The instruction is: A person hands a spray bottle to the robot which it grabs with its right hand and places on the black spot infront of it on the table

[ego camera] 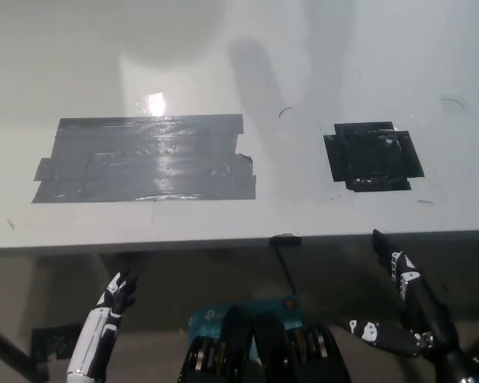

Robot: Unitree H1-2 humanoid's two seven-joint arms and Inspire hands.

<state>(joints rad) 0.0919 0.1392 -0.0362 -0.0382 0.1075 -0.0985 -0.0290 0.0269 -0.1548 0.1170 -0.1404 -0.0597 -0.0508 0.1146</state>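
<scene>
Black tape forms the square spot [374, 156] on your white table [303, 72], bare because no spray bottle is in view (nor any person), so your black right hand [403, 307] waits below, fingers spread and empty, white left hand [112, 307] likewise.

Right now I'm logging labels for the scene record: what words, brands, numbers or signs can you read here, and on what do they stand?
None can be read.
Grey tape patch: bare, only glare.
Black spot: plain tape, no marking.
White table: a few small dark scuffs, not writing.
Right hand: pale marks on the black fingers, too small to read.
</scene>
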